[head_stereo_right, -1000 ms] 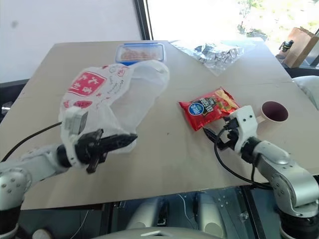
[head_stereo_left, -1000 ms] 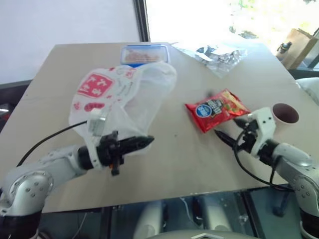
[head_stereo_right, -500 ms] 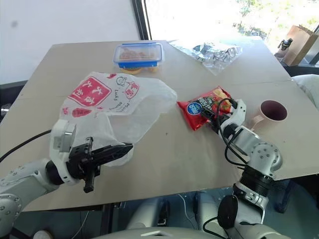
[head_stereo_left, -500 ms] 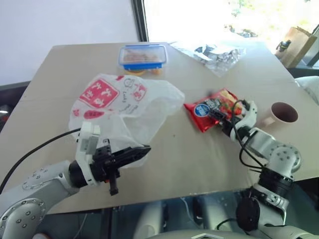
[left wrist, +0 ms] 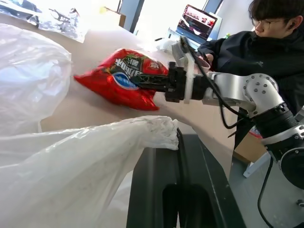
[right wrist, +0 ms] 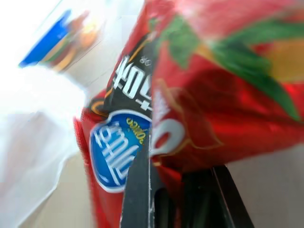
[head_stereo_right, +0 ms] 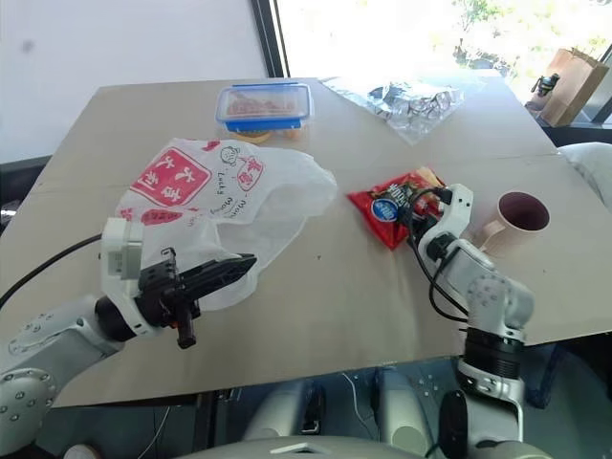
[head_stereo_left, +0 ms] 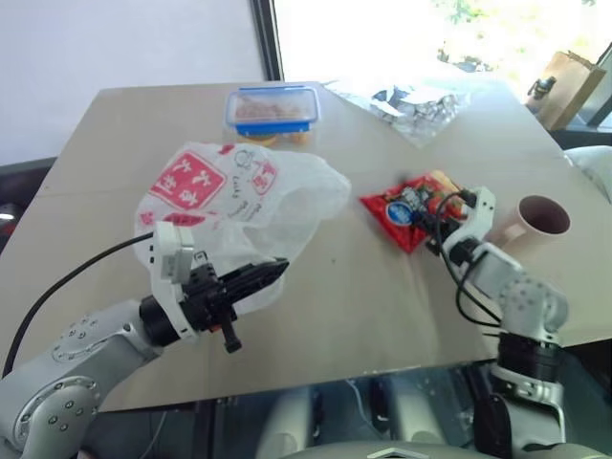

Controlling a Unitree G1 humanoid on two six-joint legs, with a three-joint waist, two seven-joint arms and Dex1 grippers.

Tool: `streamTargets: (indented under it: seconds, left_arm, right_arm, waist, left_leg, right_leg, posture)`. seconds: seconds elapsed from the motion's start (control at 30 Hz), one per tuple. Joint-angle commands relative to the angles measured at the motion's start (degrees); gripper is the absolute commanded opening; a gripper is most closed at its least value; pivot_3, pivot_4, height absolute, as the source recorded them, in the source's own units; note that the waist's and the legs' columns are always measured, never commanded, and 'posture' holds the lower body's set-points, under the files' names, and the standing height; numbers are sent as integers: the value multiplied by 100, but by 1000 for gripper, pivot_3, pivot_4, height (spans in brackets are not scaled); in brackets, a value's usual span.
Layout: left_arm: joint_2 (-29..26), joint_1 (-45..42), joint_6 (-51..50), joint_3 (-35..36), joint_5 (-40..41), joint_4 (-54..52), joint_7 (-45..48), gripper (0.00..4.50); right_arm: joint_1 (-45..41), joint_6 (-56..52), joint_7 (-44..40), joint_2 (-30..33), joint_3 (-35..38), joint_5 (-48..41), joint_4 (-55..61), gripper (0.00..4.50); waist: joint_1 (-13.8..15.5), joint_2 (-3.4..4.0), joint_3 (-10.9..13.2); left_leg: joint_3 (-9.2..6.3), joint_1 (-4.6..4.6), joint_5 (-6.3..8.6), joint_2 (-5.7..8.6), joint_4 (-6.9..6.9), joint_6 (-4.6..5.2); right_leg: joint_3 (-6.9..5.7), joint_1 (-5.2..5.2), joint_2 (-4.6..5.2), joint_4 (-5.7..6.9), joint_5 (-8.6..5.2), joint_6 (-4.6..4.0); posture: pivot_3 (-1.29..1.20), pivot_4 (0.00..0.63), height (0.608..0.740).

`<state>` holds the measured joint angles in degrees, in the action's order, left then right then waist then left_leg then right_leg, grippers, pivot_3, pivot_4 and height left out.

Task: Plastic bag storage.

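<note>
The plastic bag (head_stereo_left: pixel 239 196), thin white with a red square logo, lies spread on the left half of the table. My left gripper (head_stereo_left: pixel 276 273) is shut on the bag's near edge, and the pinched film (left wrist: pixel 156 129) bunches at its fingertips. A red snack packet (head_stereo_left: pixel 405 212) with a blue round logo lies right of the bag. My right gripper (head_stereo_left: pixel 432 205) is shut on the packet's near edge. The crumpled packet (right wrist: pixel 190 90) looms close over that gripper's black fingers (right wrist: pixel 137 180). From the left wrist, the right gripper (left wrist: pixel 145 80) pinches the packet (left wrist: pixel 114 80).
A blue-lidded food container (head_stereo_left: pixel 273 107) and a clear silvery wrapper (head_stereo_left: pixel 421 103) sit at the table's far side. A pink cup (head_stereo_left: pixel 541 218) stands right of the right arm. A person (left wrist: pixel 247 52) sits beyond the table's right side, near a laptop (left wrist: pixel 199 21).
My right gripper has moved forward from open beside the snack packet and shut on it, crumpling its edge. The left gripper has rolled a little, still pinching the bag, which has sunk flatter.
</note>
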<state>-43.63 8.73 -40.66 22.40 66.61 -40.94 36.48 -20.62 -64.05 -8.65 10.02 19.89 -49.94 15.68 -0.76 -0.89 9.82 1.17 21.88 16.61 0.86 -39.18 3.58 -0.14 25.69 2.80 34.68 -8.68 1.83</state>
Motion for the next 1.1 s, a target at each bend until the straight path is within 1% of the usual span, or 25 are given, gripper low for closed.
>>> streamTargets:
  seconds: [0.03,0.1,0.13,0.23,0.33,0.37,0.5,0.53,0.7,0.73,0.83,1.0,1.1]
  left_arm:
    - [-91,-162,66,15,172,-94,124,0]
    - [-137,-243,34,-5,266,-103,212,0]
    - [-196,-215,15,24,360,-144,346,0]
    - [-332,-125,1,151,629,-210,642,0]
    - [-684,-246,-126,330,1231,-332,721,0]
    - [-793,-275,-138,356,1305,-411,739,0]
    - [-1049,-103,-132,400,1310,-777,894,0]
    - [-1077,-16,-110,398,1227,-855,960,0]
    - [-966,540,56,500,814,-1066,1177,0]
    - [-919,564,114,504,730,-1076,1092,0]
    - [-820,437,207,555,828,-910,705,0]
    - [-780,255,370,540,540,-721,655,0]
    - [-789,203,396,454,496,-704,759,0]
  right_arm:
    - [115,-949,-820,707,-263,-1310,1063,70]
    - [108,-1166,-1139,1069,-524,-1606,1233,70]
    - [-29,-1251,-1226,1101,-728,-1718,1129,70]
    - [-416,-1375,-1409,1029,-1217,-1822,733,70]
    - [-793,-1332,-2122,930,-1951,-1578,71,70]
    - [-883,-1259,-2319,930,-2129,-1453,-140,70]
    - [-1409,-922,-2840,798,-2543,-1000,-1085,70]
    - [-1569,-868,-2944,731,-2599,-908,-1341,70]
    - [-2174,-689,-3276,411,-2678,-447,-2584,70]
    - [-2186,-704,-3390,448,-2708,-399,-2618,70]
    - [-2095,-749,-3812,769,-2887,-258,-2357,70]
    - [-1754,-1007,-4509,1693,-3053,-333,-1525,70]
    - [-1719,-1020,-4704,1922,-3220,-231,-1375,70]
  waist:
    - [-9,5,3]
    - [-22,4,3]
    - [-25,3,2]
    - [-80,3,3]
    - [-92,-2,5]
    - [-89,-2,5]
    - [-96,1,7]
    - [-100,2,8]
    - [-127,4,9]
    - [-119,5,10]
    - [-48,8,12]
    - [15,10,14]
    - [-24,9,14]
  left_leg:
    - [0,0,0,0,0,1]
    - [2,-3,2,-3,1,4]
    - [3,-5,2,-5,1,4]
    - [8,-7,2,-10,1,4]
    - [6,-7,2,-9,-2,3]
    - [5,-6,2,-9,-2,3]
    - [3,1,4,-3,-2,7]
    - [9,3,5,-2,-2,9]
    - [4,5,3,-4,4,4]
    - [1,6,4,-5,7,4]
    - [-3,11,4,0,7,4]
    - [-2,12,5,2,6,7]
    - [1,10,7,0,6,9]
  right_leg:
    - [0,0,0,-2,0,0]
    - [0,-1,-1,-4,-4,7]
    - [0,-1,-3,-4,-13,21]
    - [2,-1,-7,-2,-16,25]
    - [1,-1,-6,1,-15,25]
    - [1,-1,-6,1,-15,25]
    - [0,0,-2,-6,-13,22]
    - [3,1,-1,-12,-2,6]
    - [-1,4,-5,-16,1,3]
    - [-3,4,-5,-17,0,2]
    - [-4,4,-1,-22,0,2]
    - [-6,1,2,-29,0,3]
    - [-6,1,1,-29,0,4]
  posture:
    - [0,150,740]
    - [0,150,740]
    - [0,150,740]
    - [0,150,740]
    - [0,150,740]
    - [0,150,740]
    - [0,150,740]
    - [0,150,740]
    - [0,150,740]
    - [0,150,740]
    - [0,150,740]
    - [0,150,740]
    - [0,150,740]
